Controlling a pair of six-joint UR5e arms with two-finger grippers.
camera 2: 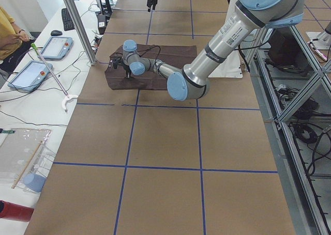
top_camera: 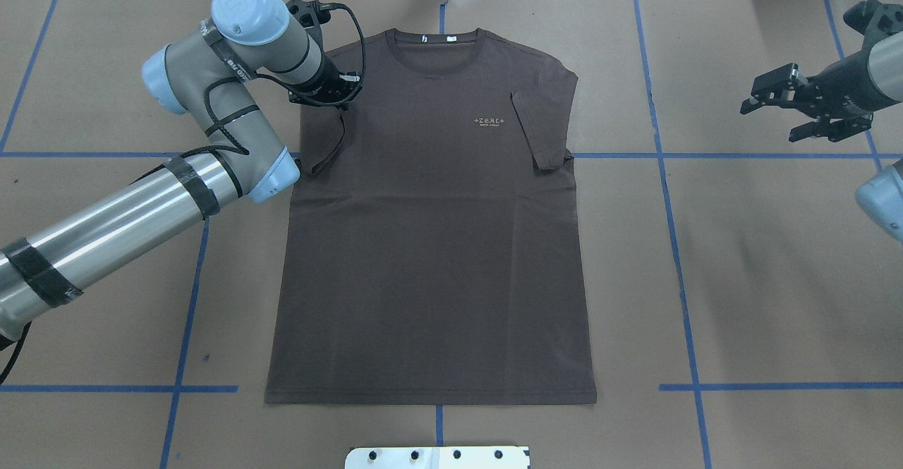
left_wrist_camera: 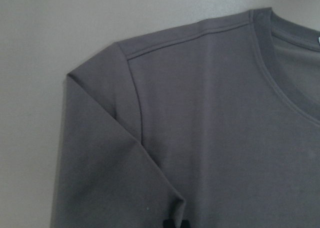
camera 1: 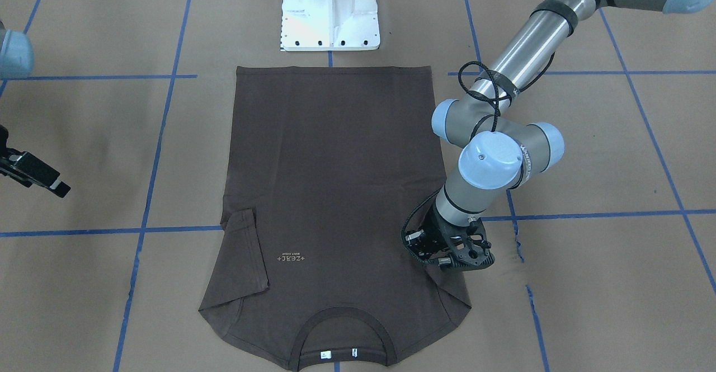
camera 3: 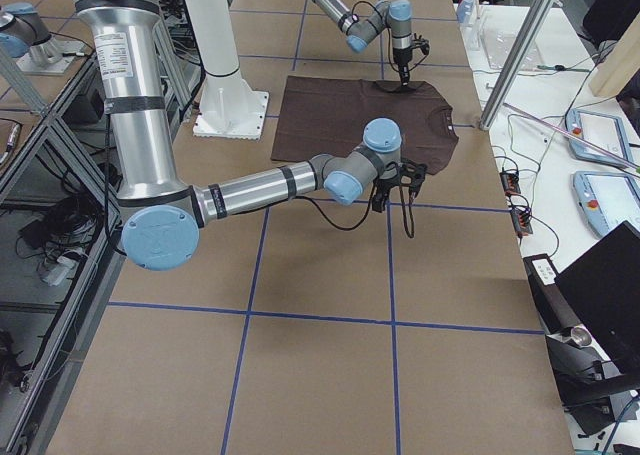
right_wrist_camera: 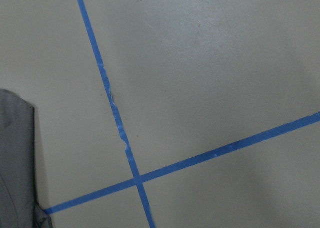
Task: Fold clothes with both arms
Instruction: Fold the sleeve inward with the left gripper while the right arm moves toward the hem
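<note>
The brown T-shirt [top_camera: 430,243] lies flat on the table [top_camera: 741,278] in the middle of the overhead view, collar [top_camera: 435,68] toward the top. At upper left, the left gripper [top_camera: 337,95] is pinched closed on the shirt's sleeve [top_camera: 321,137]. At far right, the right gripper [top_camera: 770,118] hovers spread wide, well apart from the shirt.

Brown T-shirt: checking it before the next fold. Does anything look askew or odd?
Nothing looks damaged. The dark brown short-sleeved T-shirt lies flat and square, logo up. The only irregular spots are its sleeves, both folded inward over the chest.
</note>
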